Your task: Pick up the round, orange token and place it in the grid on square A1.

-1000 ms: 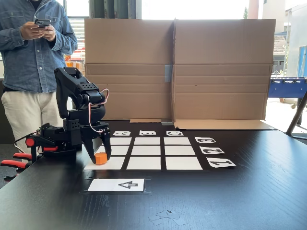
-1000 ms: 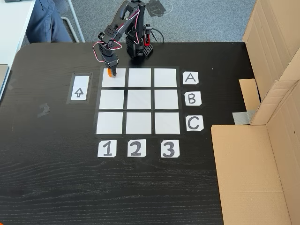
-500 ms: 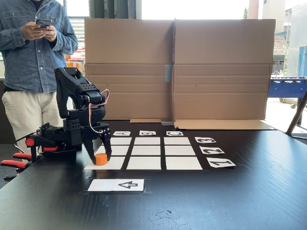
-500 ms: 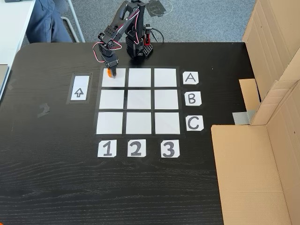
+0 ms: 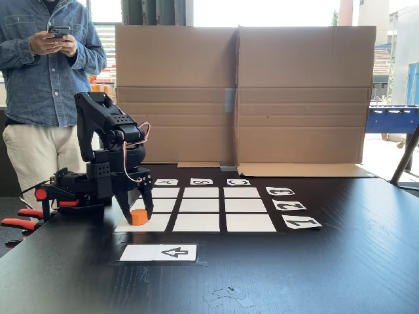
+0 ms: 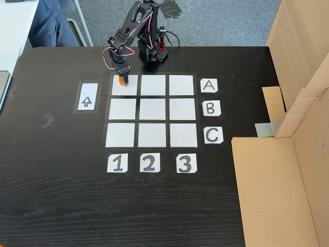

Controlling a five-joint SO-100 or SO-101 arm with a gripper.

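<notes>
Nine white squares make up the grid point(image 6: 151, 112) on the dark counter point(image 6: 61, 195), and the token point(image 5: 138, 216) sits on square A1 point(image 6: 129, 88), the corner cell in line with the "A" label point(image 6: 208, 85) and the "1" label point(image 6: 117, 163). The tool point(image 5: 135, 215) points down over that cell with its two fingers spread on either side of the token; in a fixed view point(image 6: 122, 80) it looks close against the orange piece, though whether the fingers touch it cannot be told. The token lies toward the outer edge of the cell, on the side nearest the arrow card point(image 6: 87, 97), which lies just beside the grid. The arm's base point(image 6: 152, 51) stands at the counter's edge beside row A, with red clamps point(image 5: 23, 219) near it. A tall cardboard screen point(image 5: 242, 95) stands along one side of the counter, well apart from the grid. A person point(image 5: 42, 85) in a denim shirt stands beyond the arm, holding a phone point(image 5: 57, 31).
</notes>
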